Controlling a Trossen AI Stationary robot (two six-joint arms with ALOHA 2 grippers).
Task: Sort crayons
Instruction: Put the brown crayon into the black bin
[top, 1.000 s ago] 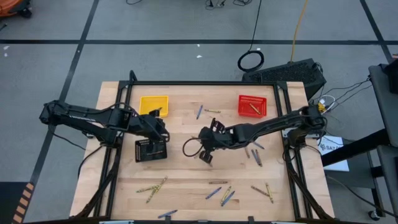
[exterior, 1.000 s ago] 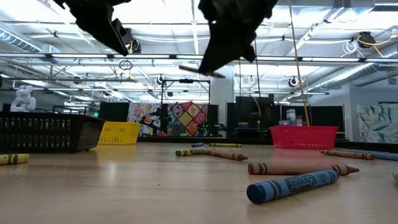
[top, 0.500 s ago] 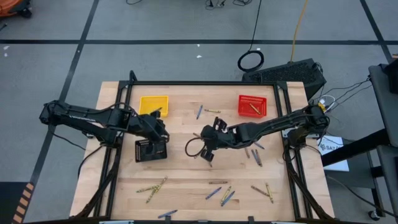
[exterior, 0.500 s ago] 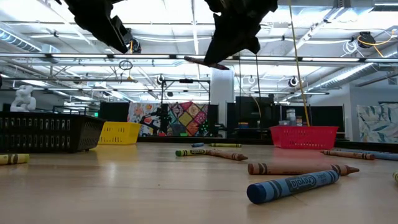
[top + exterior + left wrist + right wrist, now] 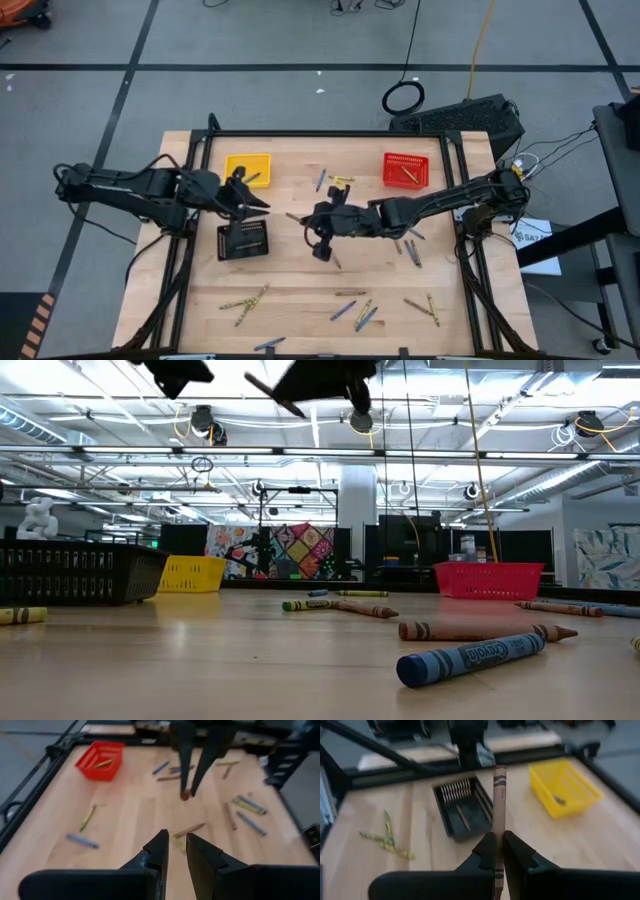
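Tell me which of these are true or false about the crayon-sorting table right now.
1. The right gripper holds a brown crayon. True.
2. The black basket is empty. False: a brown crayon lies in it.
3. The red basket has a crayon inside. True.
4. The left gripper holds a blue crayon. False: nothing is between its fingers.
5. All crayons are sorted. False: many lie loose on the table.

Bright overhead light; wrist views seemingly blurred.

"Crayola" on blue crayon (image 5: 470,657)
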